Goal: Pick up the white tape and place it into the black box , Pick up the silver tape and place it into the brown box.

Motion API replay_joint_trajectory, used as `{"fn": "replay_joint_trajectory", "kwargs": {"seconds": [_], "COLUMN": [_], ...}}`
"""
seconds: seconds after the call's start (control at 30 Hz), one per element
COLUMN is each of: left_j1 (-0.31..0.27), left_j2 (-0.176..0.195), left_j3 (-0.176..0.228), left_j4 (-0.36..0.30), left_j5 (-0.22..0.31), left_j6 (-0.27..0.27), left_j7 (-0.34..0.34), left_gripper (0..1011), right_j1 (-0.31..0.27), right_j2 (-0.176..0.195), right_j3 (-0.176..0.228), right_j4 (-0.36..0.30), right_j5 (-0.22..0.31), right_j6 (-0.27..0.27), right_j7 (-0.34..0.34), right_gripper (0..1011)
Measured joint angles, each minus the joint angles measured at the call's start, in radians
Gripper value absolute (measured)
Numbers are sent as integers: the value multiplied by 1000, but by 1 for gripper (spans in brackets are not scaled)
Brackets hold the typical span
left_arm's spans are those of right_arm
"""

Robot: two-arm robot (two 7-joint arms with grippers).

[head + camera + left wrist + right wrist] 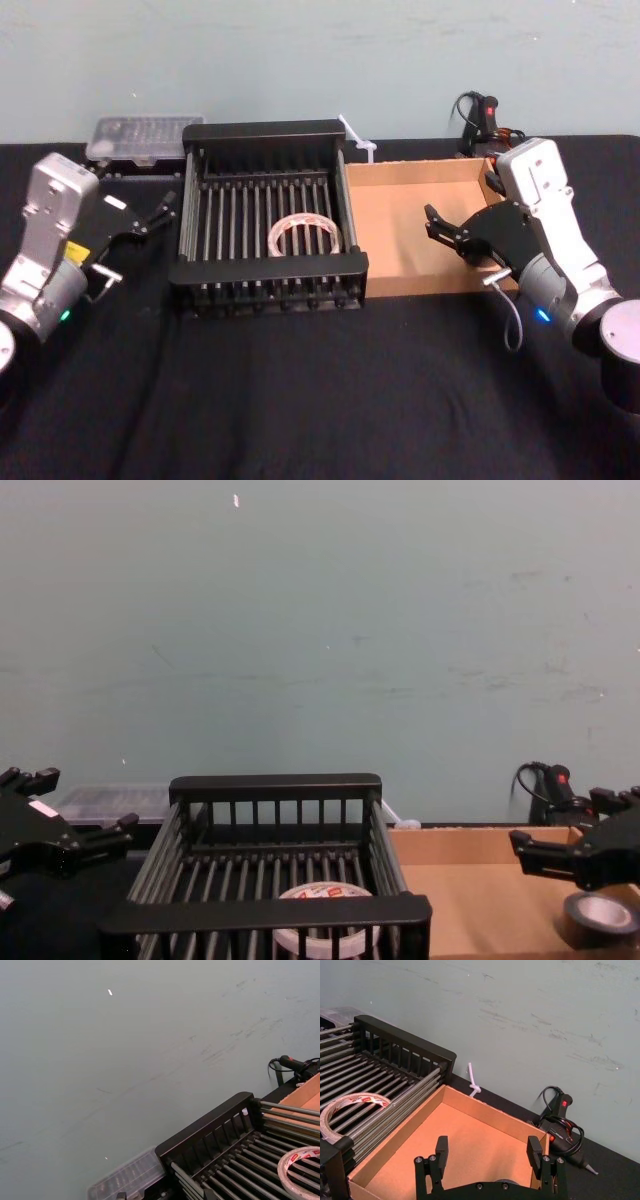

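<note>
The white tape (303,235) lies flat on the bars inside the black box (265,268), near its front right; its red print shows in the left wrist view (300,1170). The silver tape (600,917) lies in the brown box (400,180) near the front right corner. My right gripper (435,225) hangs open over the brown box, just above and behind the silver tape, with nothing between its fingers (441,1146). My left gripper (160,212) hovers open and empty beside the black box's left wall.
A clear plastic case (140,135) sits behind the left gripper. A white zip tie (358,140) and a black glue gun with its cable (480,115) lie by the back wall. The black tablecloth (320,400) in front of both boxes offers free room.
</note>
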Motion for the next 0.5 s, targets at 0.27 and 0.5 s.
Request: {"fn": "replay_joint_trajectory", "kwargs": {"seconds": [0.27,0.5], "left_j1": [0,0], "left_j2": [0,0], "left_j3": [0,0], "left_j4": [0,0], "left_j5": [0,0], "left_j6": [0,0], "left_j7": [0,0], "left_gripper": [1001,1001], "right_j1": [8,40], "right_j2": [27,135], "right_j3": [-14,-70], "right_j4": [18,87], "right_j5": [20,109], "right_j6": [-31,-157], "right_j7": [-12,-66], "right_gripper": [1002,1002]}}
